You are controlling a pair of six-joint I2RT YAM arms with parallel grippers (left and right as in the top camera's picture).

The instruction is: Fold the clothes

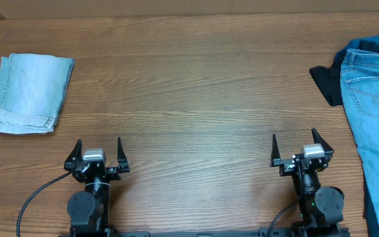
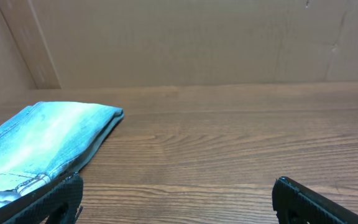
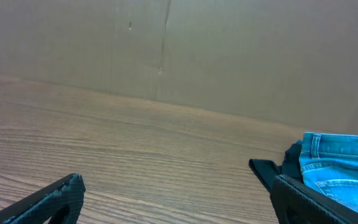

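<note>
Though left claw (image 1: 99, 146) and right claw (image 1: 295, 139) gape, shorts (image 1: 28, 92) lie left of both, jeans (image 1: 377, 112) right.

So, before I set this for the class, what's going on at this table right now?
Nothing is being handled at this moment. The left gripper and right gripper both sit open and empty at the near edge of the table. The shorts lie folded at the far left. The jeans and a dark garment lie unfolded in a heap at the right.
</note>
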